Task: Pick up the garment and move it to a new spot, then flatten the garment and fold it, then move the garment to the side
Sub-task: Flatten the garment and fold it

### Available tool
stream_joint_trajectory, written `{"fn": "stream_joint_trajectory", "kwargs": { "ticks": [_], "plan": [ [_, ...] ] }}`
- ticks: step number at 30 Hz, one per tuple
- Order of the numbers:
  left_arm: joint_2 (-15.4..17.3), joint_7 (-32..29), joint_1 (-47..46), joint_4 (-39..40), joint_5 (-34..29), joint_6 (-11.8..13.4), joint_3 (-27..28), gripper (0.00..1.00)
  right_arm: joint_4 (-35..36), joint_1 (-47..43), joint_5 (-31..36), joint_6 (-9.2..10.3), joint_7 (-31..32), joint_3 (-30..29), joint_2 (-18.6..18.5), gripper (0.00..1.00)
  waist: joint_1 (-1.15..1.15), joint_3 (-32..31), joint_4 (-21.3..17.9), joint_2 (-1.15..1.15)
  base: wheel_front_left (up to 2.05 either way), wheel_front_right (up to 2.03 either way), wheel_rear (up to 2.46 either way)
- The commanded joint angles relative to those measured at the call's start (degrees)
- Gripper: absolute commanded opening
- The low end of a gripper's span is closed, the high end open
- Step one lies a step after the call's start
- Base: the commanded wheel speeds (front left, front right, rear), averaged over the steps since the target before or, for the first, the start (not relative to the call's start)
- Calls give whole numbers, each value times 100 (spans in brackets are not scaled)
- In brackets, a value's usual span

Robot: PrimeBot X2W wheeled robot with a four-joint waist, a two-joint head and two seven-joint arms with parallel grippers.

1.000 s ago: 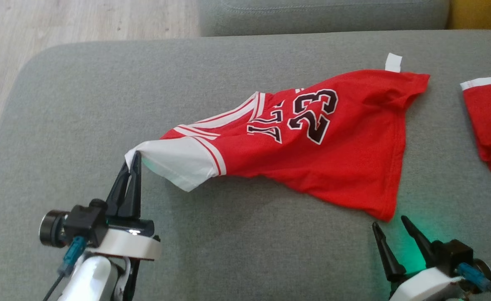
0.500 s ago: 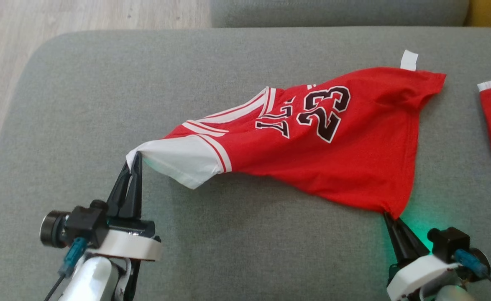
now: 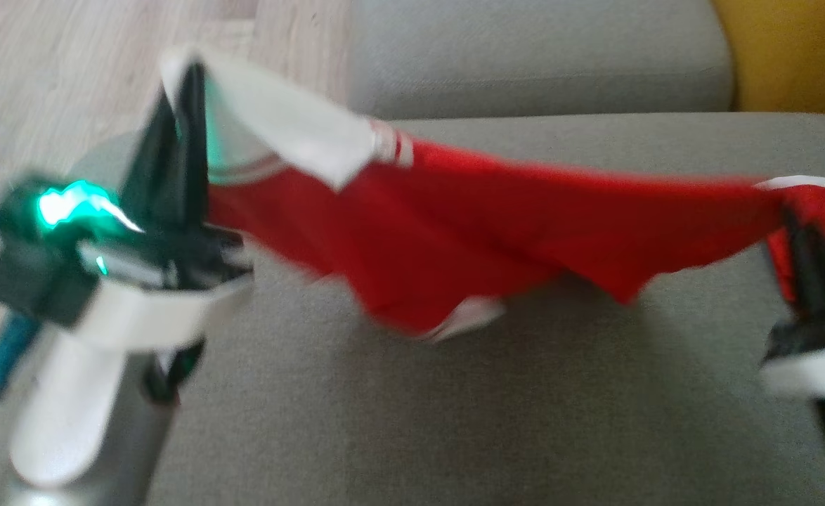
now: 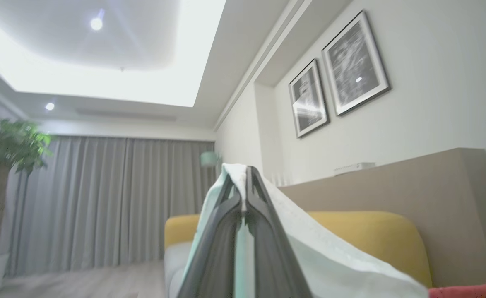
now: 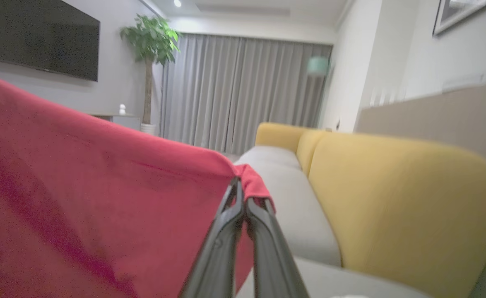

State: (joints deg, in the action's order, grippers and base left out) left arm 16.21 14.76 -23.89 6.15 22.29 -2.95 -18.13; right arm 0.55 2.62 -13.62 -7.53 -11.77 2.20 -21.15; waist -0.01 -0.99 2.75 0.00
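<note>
The garment (image 3: 497,232) is a red jersey with a white sleeve (image 3: 293,133), and it hangs stretched in the air above the grey sofa seat (image 3: 455,414). My left gripper (image 3: 186,77) is shut on the white sleeve's edge at the upper left; the left wrist view shows its closed fingers (image 4: 243,215) wrapped in white cloth (image 4: 330,256). At the right edge, my right gripper (image 3: 792,218) is shut on a red hem corner; its fingers (image 5: 243,207) pinch the red cloth (image 5: 102,198) in the right wrist view. The head view is blurred.
A second red piece with a white band (image 3: 816,193) lies behind the right gripper. A grey sofa seat cushion runs along the top, with a yellow cushion (image 3: 792,49) at the far right. Wooden floor (image 3: 47,77) lies beyond the seat's left end.
The right gripper closed on the jersey's hem corner. Both grippers then rose and lifted the garment off the sofa seat. The head camera has also shifted.
</note>
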Motion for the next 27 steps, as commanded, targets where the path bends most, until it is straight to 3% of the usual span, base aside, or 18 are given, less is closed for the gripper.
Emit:
{"fn": "stream_joint_trajectory", "kwargs": {
  "ticks": [1, 4, 7, 13, 17, 22, 27],
  "plan": [
    [192, -5, -401, 189, -38, -14, 287, 0, 258, 396, 8, 4, 39, 15, -221, 0, 1, -77, -64, 0, 0, 0, 0],
    [329, -194, -1038, 152, -106, -124, 267, 0, 768, 910, -119, 4, 452, -84, -533, 0, 1, -115, -108, 0, 0, 0, 0],
    [307, -411, -1611, -146, 56, -211, 252, 0, 852, 1478, -232, 4, 879, 71, -837, 0, 1, -71, -120, 0, 0, 0, 0],
    [204, -715, -2648, -1368, 411, -353, 121, 0, -135, 2835, -545, 4, 1098, 888, -1102, 0, 1, 288, -49, 0, 0, 0, 0],
    [94, -514, -3527, -2267, 424, -423, -179, 0, -1116, 3775, -658, 4, 897, 1348, -1166, 0, 1, 737, 91, 0, 0, 0, 0],
    [-148, -39, -4687, -3123, 399, -449, -450, 0, -2213, 4881, -326, 4, 128, 1495, -1185, 0, 1, 1140, 240, 0, 0, 0, 0],
    [-153, 20, -5169, -2786, 462, -452, -585, 0, -2707, 5528, -84, 4, -238, 1485, -1125, 0, 1, 1382, 284, 0, 0, 0, 0]
  ]
}}
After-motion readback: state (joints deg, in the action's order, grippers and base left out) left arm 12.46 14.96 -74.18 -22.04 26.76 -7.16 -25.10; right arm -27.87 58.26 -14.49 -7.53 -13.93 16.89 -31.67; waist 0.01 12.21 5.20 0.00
